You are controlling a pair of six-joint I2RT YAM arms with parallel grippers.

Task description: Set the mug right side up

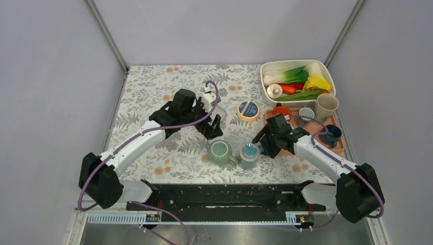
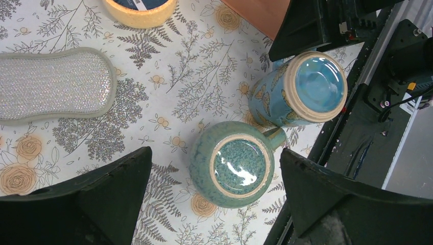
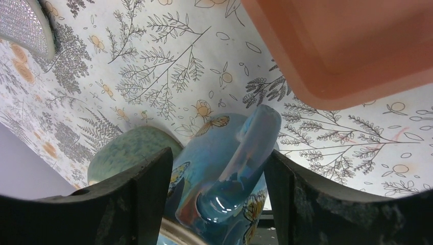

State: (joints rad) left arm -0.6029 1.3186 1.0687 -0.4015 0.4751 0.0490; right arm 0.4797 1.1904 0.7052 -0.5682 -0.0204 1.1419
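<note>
Two mugs stand upside down side by side near the table's front. The green mug (image 1: 219, 152) is on the left and the blue butterfly mug (image 1: 249, 154) on the right. My left gripper (image 1: 212, 127) is open and hovers above the green mug (image 2: 235, 171), which lies below and in front of its fingers without touching them. My right gripper (image 1: 263, 141) is open and low at the table. Its fingers straddle the blue mug's handle (image 3: 245, 158), the right finger (image 3: 311, 204) close against it. The blue mug's base also shows in the left wrist view (image 2: 306, 92).
A pink tray (image 1: 341, 148) at the right holds a dark blue cup (image 1: 332, 135), a beige cup (image 1: 326, 106) and a small white cup (image 1: 306, 113). A white tub of vegetables (image 1: 296, 81) stands behind it. A tape roll (image 1: 248, 111) and a sponge (image 2: 51, 84) lie behind the mugs.
</note>
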